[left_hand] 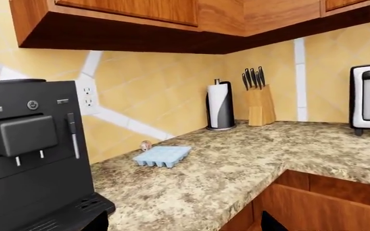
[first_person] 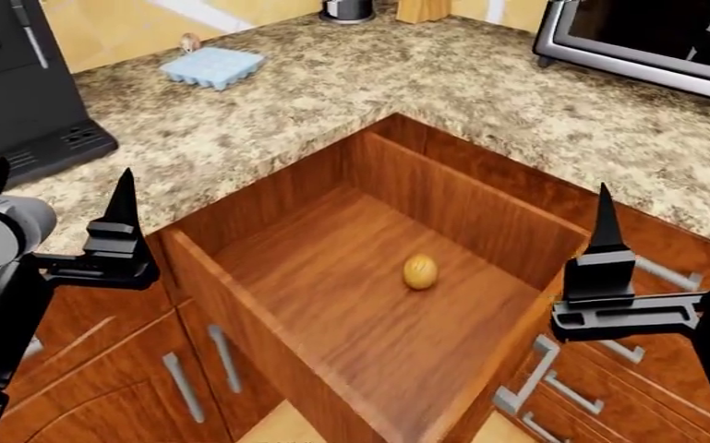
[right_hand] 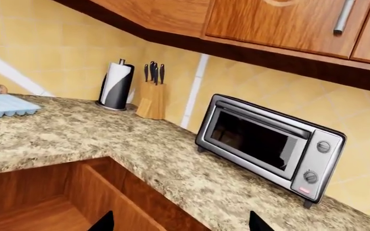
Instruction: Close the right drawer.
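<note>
Right drawer open beneath us, both our grippers raised on either side of it.

The right drawer stands pulled well out from the corner under the granite counter, a small yellowish round object resting on its wooden floor. Our left gripper hovers apart from the drawer's left wall and our right gripper above its right front corner; neither holds anything. We see the right one's fingertips spread wide in its wrist view, but cannot tell the left's opening. An ice tray, coffee machine and toaster oven sit on the counter.
</note>
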You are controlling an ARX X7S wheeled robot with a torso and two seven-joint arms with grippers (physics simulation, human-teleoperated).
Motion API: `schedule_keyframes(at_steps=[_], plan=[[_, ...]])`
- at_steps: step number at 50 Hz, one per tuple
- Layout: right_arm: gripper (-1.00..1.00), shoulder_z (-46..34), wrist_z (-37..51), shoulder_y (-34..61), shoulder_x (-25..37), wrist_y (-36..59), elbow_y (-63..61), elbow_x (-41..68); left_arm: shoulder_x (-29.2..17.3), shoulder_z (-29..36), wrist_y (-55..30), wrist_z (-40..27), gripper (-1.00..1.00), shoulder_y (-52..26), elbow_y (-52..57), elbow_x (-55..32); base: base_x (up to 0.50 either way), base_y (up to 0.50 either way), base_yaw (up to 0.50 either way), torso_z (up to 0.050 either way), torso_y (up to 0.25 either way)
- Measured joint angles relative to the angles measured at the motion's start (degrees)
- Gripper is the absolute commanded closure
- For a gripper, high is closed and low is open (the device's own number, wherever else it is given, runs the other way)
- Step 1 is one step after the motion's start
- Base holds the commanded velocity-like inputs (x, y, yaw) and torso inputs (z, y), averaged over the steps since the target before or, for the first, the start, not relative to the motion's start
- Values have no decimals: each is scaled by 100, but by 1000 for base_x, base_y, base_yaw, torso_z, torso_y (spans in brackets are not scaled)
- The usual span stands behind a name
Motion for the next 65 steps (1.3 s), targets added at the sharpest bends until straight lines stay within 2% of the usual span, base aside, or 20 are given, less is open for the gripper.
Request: schedule_keyframes(at_steps=[30,40,50,65], plan=[[-100,780,4,-437,-349,399,-2,184,-48,74,107,3,-100,55,-11,31,-107,133,-498,0,0],[-100,493,5,-411,-197,181,0,-16,-61,105,135,-5,-100,63,-14,25,-4,6,-32,0,0],[-100,436,5,-350,-167,136,2,-16,-69,138,168,-9,-100,90,-4,12,513,92,0,0,0],[-100,750,0,-486,-305,292,-2,125,-101,157,197,-23,-100,130,-11,84,529,-67,0,0,0]])
